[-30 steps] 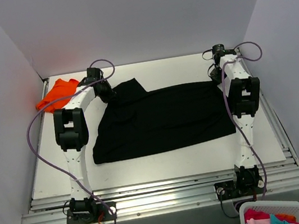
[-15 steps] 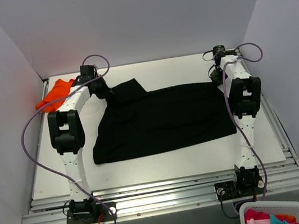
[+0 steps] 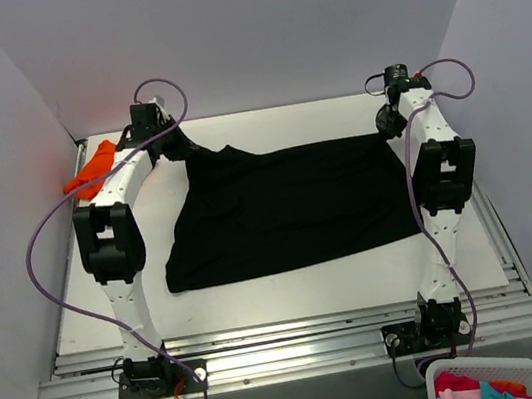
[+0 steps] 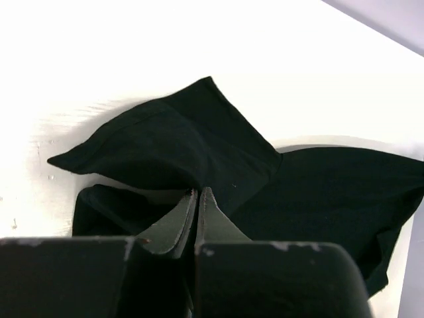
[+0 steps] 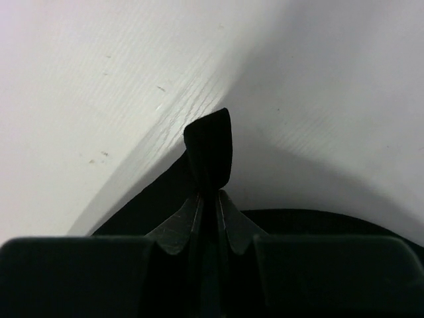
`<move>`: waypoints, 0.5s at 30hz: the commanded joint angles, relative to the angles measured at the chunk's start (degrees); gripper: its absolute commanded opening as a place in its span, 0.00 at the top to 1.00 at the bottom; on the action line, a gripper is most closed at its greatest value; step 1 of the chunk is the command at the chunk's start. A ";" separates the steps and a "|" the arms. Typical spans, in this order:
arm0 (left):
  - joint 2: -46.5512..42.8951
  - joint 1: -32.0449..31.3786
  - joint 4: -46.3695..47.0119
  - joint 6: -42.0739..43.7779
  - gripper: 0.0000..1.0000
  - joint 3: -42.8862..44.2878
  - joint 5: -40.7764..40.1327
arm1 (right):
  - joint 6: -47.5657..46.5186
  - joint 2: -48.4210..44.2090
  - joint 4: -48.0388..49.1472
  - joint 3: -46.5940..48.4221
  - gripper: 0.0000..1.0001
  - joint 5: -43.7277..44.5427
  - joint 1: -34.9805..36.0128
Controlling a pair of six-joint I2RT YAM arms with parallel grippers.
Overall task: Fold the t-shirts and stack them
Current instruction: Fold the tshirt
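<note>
Lying across the middle of the white worktop (image 3: pixel 291 292), the black t-shirt (image 3: pixel 287 206) is spread wide and is held at its 2 far corners. The left claw (image 3: pixel 174 145) is clamped on the far left corner, where the cloth bunches into folds around the fingers (image 4: pixel 173 222). The right claw (image 3: pixel 388 124) is clamped on the far right corner, and a small tip of cloth sticks out beyond it. The orange t-shirt (image 3: pixel 91 170) lies at the far left edge of the worktop, partly hidden behind the left arm (image 3: pixel 110 239) and apart from the black one. A white basket (image 3: pixel 496 371) with colourful clothes stands near the right arm's base.
</note>
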 commanded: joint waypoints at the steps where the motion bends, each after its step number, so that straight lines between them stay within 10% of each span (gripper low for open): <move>1: -7.24 0.01 4.87 0.56 0.98 -1.94 0.75 | -1.55 -5.94 -1.60 -1.43 1.00 -0.65 -0.39; 15: -30.52 -0.51 5.32 4.26 0.98 -25.49 -5.75 | -5.16 -23.86 2.52 -25.07 1.00 -0.48 -1.79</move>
